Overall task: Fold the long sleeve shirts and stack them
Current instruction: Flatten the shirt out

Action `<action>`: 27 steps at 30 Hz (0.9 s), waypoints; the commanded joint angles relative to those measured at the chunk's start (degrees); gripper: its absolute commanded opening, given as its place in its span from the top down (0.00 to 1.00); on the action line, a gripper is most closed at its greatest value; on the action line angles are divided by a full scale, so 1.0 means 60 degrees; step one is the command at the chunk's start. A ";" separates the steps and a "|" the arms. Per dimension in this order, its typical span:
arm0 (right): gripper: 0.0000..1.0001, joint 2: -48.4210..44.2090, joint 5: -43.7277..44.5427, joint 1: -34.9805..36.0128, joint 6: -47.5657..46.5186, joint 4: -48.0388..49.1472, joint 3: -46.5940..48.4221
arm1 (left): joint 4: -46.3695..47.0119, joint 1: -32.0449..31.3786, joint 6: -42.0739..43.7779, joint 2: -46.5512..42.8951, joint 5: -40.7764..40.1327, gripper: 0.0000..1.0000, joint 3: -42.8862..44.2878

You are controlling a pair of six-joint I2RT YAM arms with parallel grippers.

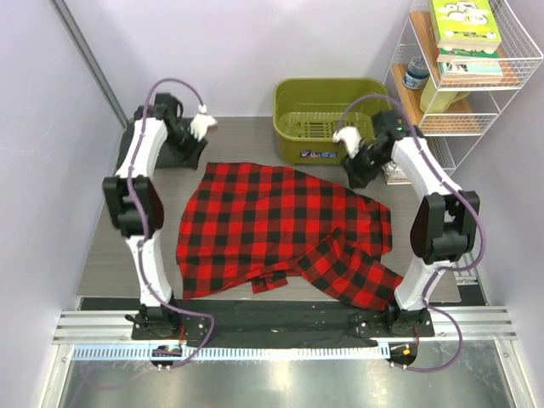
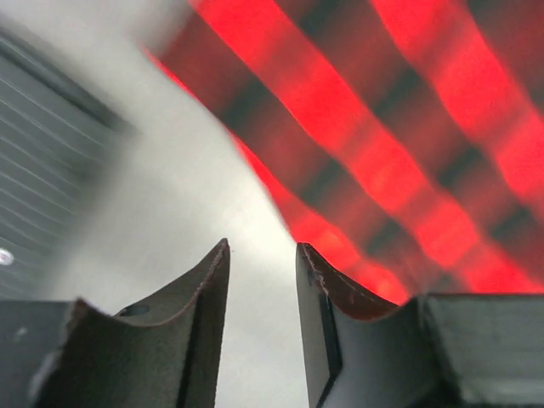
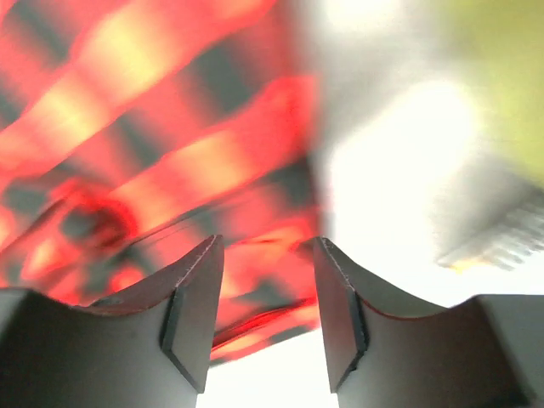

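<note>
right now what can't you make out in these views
Grey shirt, top view: the left arm covers most of it; its fold is unclear.
Plaid shirt, both wrist views: blurred, no seams or buttons readable.
Right tool, right wrist view: blur hides whether it touches the plaid.
Green basket label, top view: too small to read.

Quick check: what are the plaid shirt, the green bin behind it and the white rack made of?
Plaid shirt: soft matte woven cloth that creases and drapes; likely flannel. Green bin: moulded plastic, faint sheen, slotted floor. White rack: thin wire, probably coated metal.
</note>
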 commanded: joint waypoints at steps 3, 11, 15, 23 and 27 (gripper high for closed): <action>0.43 0.0580 0.0412 -0.0976 0.1749 0.2753 0.0231 | 0.1496 -0.0445 -0.3010 0.3326 0.0289 0.54 0.4468; 0.33 0.1193 0.0575 -0.0933 0.1897 0.4238 -0.0796 | 0.3226 -0.0944 -0.2542 0.3943 -0.0913 0.42 0.3229; 0.30 0.1458 0.0268 -0.0831 0.1824 0.4224 -0.0986 | 0.2876 -0.0944 -0.2323 0.4412 -0.1104 0.43 0.3419; 0.41 0.1150 -0.0201 0.0004 0.1267 0.3727 -0.1923 | 0.2113 -0.0958 -0.1591 0.4619 -0.1192 0.71 0.3157; 0.44 0.0772 -0.0318 0.0195 0.1442 0.3813 -0.2099 | 0.1864 -0.0958 -0.1503 0.4326 -0.0959 0.86 0.2981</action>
